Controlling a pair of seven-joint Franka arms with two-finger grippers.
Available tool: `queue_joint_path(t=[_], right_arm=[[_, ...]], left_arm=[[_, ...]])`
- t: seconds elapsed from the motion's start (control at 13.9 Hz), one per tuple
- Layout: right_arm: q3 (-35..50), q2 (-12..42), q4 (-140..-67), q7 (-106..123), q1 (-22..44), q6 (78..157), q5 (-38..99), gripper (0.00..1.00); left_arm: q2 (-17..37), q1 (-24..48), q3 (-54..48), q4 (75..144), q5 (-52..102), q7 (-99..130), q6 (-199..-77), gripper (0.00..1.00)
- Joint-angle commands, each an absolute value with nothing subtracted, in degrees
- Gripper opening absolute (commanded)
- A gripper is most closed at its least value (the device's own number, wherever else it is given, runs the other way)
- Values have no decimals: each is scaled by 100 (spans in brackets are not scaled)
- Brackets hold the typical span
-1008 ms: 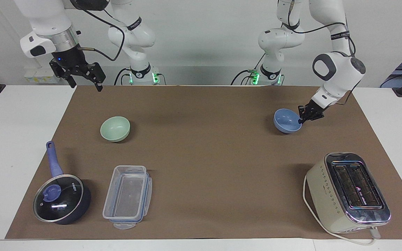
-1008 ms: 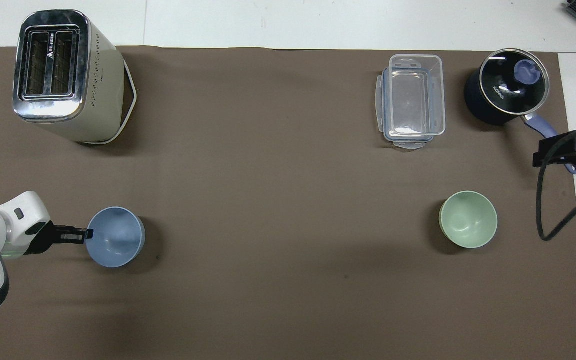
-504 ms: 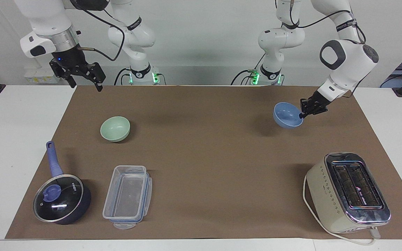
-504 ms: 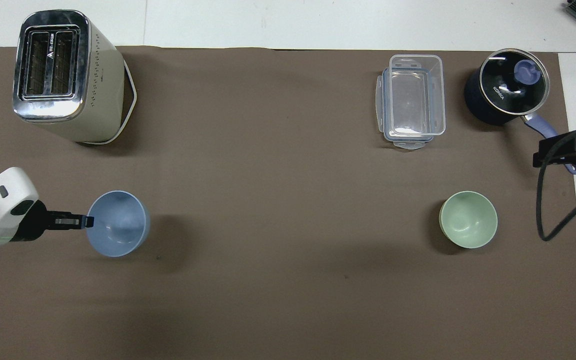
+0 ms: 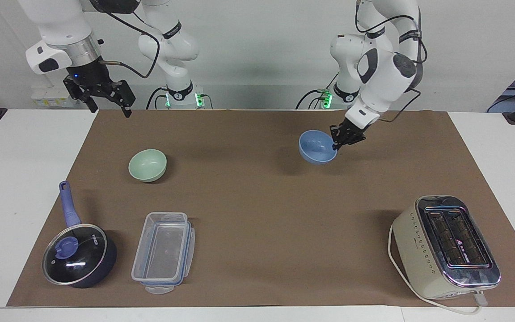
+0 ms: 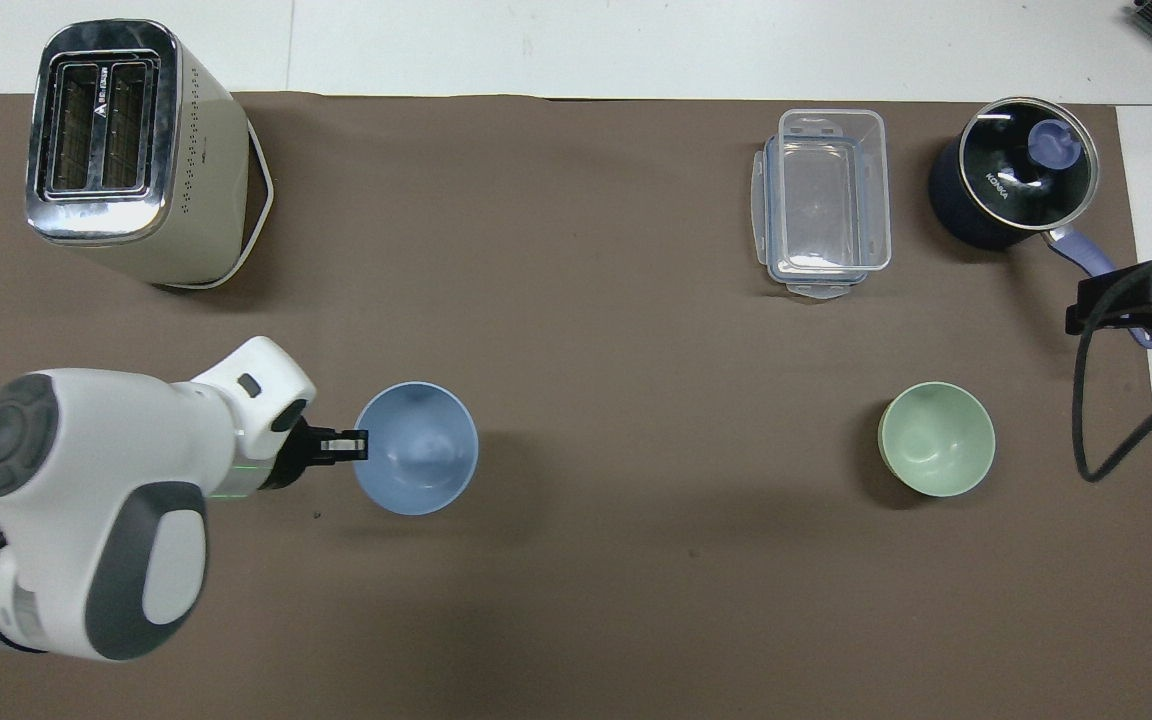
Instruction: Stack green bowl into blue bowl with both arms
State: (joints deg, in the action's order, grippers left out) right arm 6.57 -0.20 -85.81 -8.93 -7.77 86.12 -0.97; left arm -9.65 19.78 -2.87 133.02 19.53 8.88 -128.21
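Observation:
My left gripper point(image 5: 335, 142) is shut on the rim of the blue bowl point(image 5: 316, 146) and holds it upright in the air over the brown mat, toward the middle of the table. It shows in the overhead view too, the left gripper point(image 6: 356, 444) at the rim of the blue bowl point(image 6: 418, 449). The green bowl point(image 5: 147, 165) stands upright on the mat toward the right arm's end; it also shows in the overhead view point(image 6: 937, 439). My right gripper point(image 5: 107, 102) waits open and empty, raised over the mat's corner near the robots; its edge shows in the overhead view point(image 6: 1126, 305).
A cream toaster point(image 5: 446, 247) stands at the left arm's end, farther from the robots. A clear plastic box point(image 5: 163, 251) and a dark lidded pot point(image 5: 78, 255) with a blue handle stand farther from the robots than the green bowl. The brown mat point(image 5: 257, 214) covers the table.
My left gripper has lifted the blue bowl off the mat and carried it toward the middle of the table. The right arm and the green bowl have not moved.

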Motion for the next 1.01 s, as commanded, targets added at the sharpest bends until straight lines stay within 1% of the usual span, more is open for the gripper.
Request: queue_joint_path(t=[0.0,0.22,0.29,0.36,0.5,0.72,0.94], right_arm=[[677,-123,-8719,-958,-826,8728,26,100],[677,-123,-8719,-958,-826,8728,26,100],[677,-123,-8719,-958,-826,8728,26,100],[677,-123,-8719,-958,-826,8728,26,100],[677,-123,-8719,-958,-826,8728,26,100],[677,-123,-8719,-958,-826,8728,26,100],[677,-123,-8719,-958,-826,8728,26,100]], left_arm=[[-512,2827,-176,13421,2030,1650,-13594,0],[-238,3391,-176,13508,2022,1916,-13930,0],[-203,3401,-176,13509,2021,1907,-14026,38],[-150,3393,-167,13439,1961,1881,-14001,99],[-149,3270,-141,13273,1951,1890,-13958,100],[-132,2525,-123,12720,1890,1863,-13196,100],[52,1839,-140,12026,1057,1837,-12474,100]])
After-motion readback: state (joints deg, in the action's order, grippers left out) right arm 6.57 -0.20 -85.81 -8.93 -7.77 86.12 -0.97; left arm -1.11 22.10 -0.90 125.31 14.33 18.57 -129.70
